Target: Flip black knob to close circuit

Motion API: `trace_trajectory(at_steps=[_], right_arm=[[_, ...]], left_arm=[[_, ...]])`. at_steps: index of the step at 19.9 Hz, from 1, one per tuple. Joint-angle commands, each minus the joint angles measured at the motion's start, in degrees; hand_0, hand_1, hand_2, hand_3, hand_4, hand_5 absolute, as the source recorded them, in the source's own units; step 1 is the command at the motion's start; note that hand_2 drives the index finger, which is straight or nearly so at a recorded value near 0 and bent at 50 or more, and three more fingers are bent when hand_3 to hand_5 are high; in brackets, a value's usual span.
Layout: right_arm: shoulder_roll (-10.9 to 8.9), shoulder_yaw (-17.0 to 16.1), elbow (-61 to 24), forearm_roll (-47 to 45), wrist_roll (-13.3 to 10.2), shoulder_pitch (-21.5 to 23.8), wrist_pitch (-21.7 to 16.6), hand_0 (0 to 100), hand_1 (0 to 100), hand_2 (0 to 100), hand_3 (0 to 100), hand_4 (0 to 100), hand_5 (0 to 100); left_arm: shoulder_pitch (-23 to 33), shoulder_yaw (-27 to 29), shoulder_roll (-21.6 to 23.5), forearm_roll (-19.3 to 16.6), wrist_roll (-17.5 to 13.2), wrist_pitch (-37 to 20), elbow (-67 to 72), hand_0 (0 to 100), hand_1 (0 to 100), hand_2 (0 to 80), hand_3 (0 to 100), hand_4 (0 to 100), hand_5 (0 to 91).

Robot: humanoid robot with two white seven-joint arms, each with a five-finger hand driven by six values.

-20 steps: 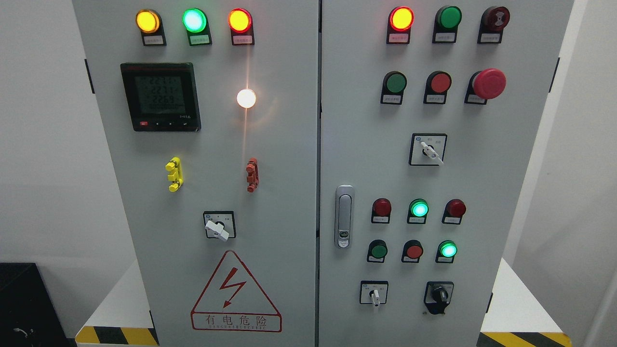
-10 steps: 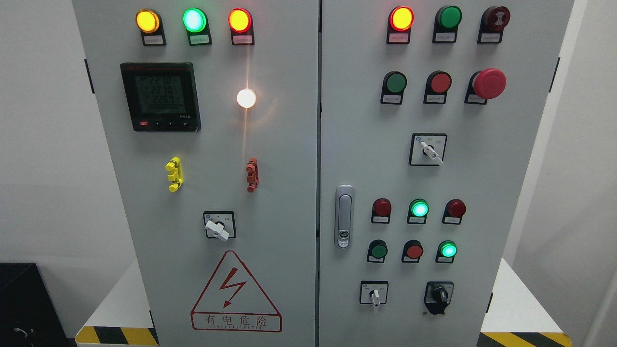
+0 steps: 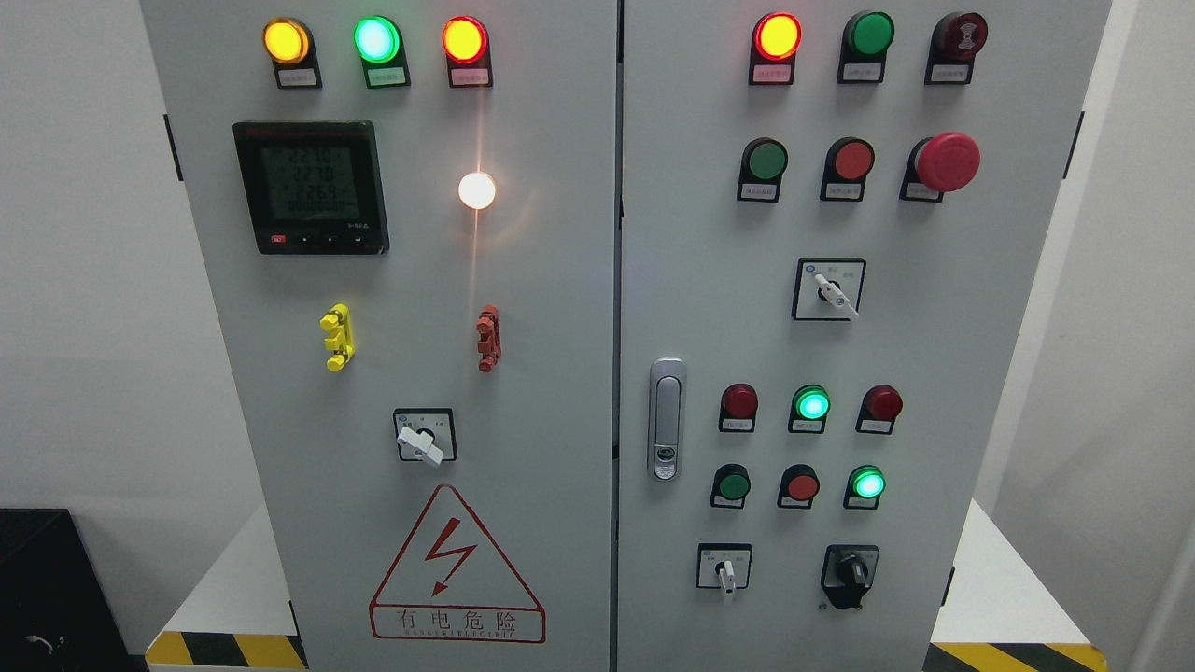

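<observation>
No robot hand in view, so grip state impossible to tell. Black knob [image 3: 850, 567] low on the right door of the cabinet [image 3: 709, 280], right of a small white-handled switch [image 3: 725, 571], under a lit green lamp [image 3: 868, 484]. Untouched; probably mounted low for an easy reach.

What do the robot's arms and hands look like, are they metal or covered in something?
Nothing to go by here: neither arm nor hand shows in the head view. It holds only the grey cabinet with its lamps, buttons and switches, among them the black knob at the lower right, untouched.
</observation>
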Motion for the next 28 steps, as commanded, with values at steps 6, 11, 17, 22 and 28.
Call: trace_trajectory(at_steps=[6, 11, 17, 22, 28], right_arm=[[-0.09, 1.19, -0.41, 1.9, 1.45, -5.59, 3.06, 0, 0, 90, 100, 98, 100], [-0.18, 1.19, 0.55, 2.52, 3.03, -7.35, 4.29, 0, 0, 90, 100, 98, 100], [-0.26, 1.19, 2.14, 2.69, 3.03, -9.11, 4.99, 0, 0, 90, 100, 98, 100], [-0.35, 1.11, 3.36, 2.69, 3.21, -10.95, 5.17, 0, 0, 90, 100, 98, 100], [-0.35, 0.84, 3.72, 2.69, 3.21, -11.22, 5.26, 0, 0, 90, 100, 98, 100]], left_arm=[[1.32, 0.0, 0.0, 0.0, -0.01, 0.05, -1.67, 12, 56, 0.0, 0, 0, 0.0], [1.32, 0.0, 0.0, 0.0, -0.01, 0.05, -1.67, 12, 56, 0.0, 0, 0, 0.0], [1.32, 0.0, 0.0, 0.0, -0.01, 0.05, -1.67, 12, 56, 0.0, 0, 0, 0.0], [1.32, 0.0, 0.0, 0.0, -0.01, 0.05, -1.67, 12, 56, 0.0, 0, 0, 0.0], [1.32, 0.0, 0.0, 0.0, -0.01, 0.05, -1.67, 12, 56, 0.0, 0, 0, 0.0]])
